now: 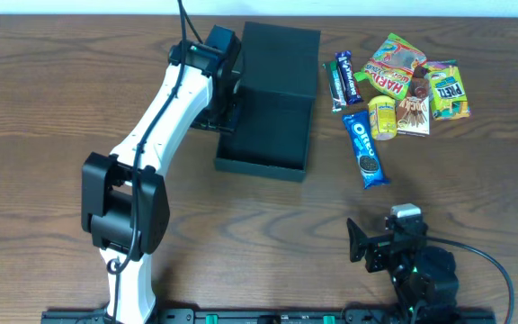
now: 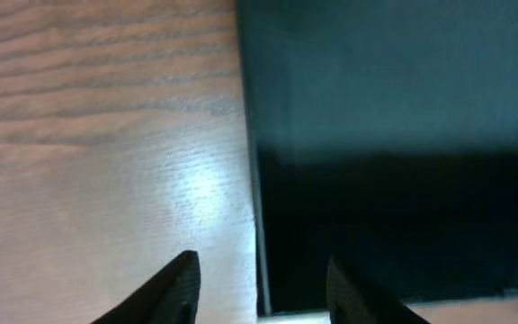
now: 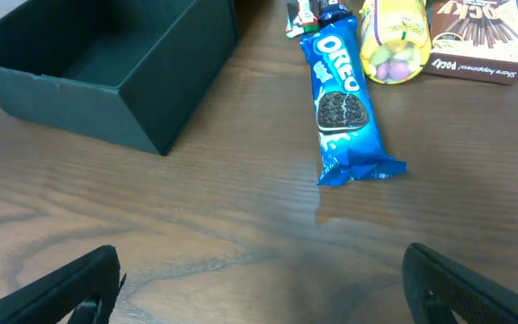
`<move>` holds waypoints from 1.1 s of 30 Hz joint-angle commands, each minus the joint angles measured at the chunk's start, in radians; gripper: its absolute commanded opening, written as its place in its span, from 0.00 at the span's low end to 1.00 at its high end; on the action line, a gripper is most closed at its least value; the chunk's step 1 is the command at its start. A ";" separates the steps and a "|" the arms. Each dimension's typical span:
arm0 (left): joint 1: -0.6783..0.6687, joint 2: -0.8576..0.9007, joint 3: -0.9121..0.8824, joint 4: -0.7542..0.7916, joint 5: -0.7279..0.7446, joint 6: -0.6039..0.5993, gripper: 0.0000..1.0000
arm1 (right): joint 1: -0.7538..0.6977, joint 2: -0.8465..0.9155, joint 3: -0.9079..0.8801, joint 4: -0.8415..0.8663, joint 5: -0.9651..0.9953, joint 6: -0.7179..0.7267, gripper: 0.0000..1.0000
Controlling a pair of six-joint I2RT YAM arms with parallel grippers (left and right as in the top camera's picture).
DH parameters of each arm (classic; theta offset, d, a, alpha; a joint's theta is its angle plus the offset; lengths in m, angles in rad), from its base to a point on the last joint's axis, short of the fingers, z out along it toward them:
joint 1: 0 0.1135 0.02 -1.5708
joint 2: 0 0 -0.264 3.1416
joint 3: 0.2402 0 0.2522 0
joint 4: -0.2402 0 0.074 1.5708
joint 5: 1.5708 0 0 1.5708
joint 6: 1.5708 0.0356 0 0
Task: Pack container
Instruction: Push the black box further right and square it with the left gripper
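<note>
There is one dark teal-black, square cardboard box [image 1: 277, 108]. Seven colourful snack packets [image 1: 394, 67], one a blue Oreo roll [image 1: 364, 148]. Two robot arms: one white [image 1: 165, 117], one black [image 1: 416, 265].

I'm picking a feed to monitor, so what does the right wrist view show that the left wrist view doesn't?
Only the right wrist view: the Oreo packet, a yellow candy bag, a Pocky box and the open right gripper. Only the left wrist view: the open left gripper, its fingers framing the side edge of the container. Both: the dark container and the wooden table.
</note>
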 commanded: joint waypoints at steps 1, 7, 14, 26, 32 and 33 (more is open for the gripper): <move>0.001 0.003 -0.071 0.033 0.007 0.016 0.47 | 0.008 -0.005 -0.003 0.000 0.007 -0.017 0.99; 0.001 0.003 -0.184 0.118 0.020 0.016 0.15 | 0.008 -0.005 -0.003 0.000 0.007 -0.017 0.99; 0.001 0.000 -0.200 0.064 0.026 0.007 0.06 | 0.008 -0.005 -0.003 0.000 0.007 -0.017 0.99; 0.008 -0.100 -0.394 0.101 0.034 -0.123 0.06 | 0.008 -0.005 -0.003 0.000 0.007 -0.017 0.99; 0.008 -0.100 -0.397 0.114 0.087 -0.176 0.05 | 0.008 -0.005 -0.003 0.000 0.007 -0.017 0.99; 0.008 -0.100 -0.397 0.116 0.095 -0.186 0.06 | 0.008 -0.005 -0.003 0.000 0.007 -0.017 0.99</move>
